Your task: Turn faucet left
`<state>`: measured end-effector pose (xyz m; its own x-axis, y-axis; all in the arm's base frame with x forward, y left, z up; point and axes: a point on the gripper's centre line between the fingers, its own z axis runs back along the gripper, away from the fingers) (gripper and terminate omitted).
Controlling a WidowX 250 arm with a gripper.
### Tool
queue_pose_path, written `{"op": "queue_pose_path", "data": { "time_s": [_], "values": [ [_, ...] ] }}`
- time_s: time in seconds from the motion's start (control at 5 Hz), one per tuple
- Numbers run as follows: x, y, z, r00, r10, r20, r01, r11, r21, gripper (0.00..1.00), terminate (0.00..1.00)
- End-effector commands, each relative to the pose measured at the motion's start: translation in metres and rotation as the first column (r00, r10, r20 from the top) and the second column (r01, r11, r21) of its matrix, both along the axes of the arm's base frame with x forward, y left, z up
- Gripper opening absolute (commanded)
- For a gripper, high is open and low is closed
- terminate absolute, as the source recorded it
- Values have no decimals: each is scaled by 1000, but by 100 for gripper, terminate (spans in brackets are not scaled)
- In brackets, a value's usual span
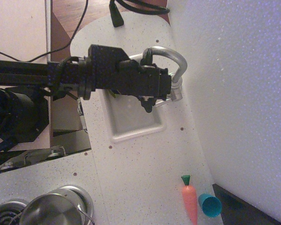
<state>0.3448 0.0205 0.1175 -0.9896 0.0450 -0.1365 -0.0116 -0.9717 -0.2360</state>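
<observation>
The faucet (pixel 174 57) is shiny silver. Its arched spout curves over the top of the white sink basin (pixel 131 123), and its ribbed base (pixel 177 88) stands at the basin's right edge. My black gripper (pixel 148 79) reaches in from the left and hangs over the basin, right beside the base. One fingertip (pixel 148 55) lies against the spout's arch and the other (pixel 147 105) is over the basin, so the jaws look spread apart. The gripper body hides the spout's tip.
A white wall panel (pixel 239 93) rises at the right. An orange toy carrot (pixel 190 202) and a blue cup (pixel 210 205) lie at the front right. A steel pot (pixel 56 211) sits at the front left. Black cables (pixel 117 14) lie at the back.
</observation>
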Motion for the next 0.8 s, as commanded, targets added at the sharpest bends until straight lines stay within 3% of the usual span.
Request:
{"op": "queue_pose_path", "data": {
  "time_s": [0.0, 0.2, 0.4, 0.6],
  "values": [
    [0, 0, 0, 1000, 0, 0, 0, 1000, 0, 100, 0],
    [0, 11, 5, 997, 66, 35, -63, 996, -63, 100, 0],
    [-6, 26, 2, 989, 148, 27, -146, 987, -64, 100, 0],
    [-29, 74, -5, 940, 341, 10, -339, 936, -98, 100, 0]
  ]
}}
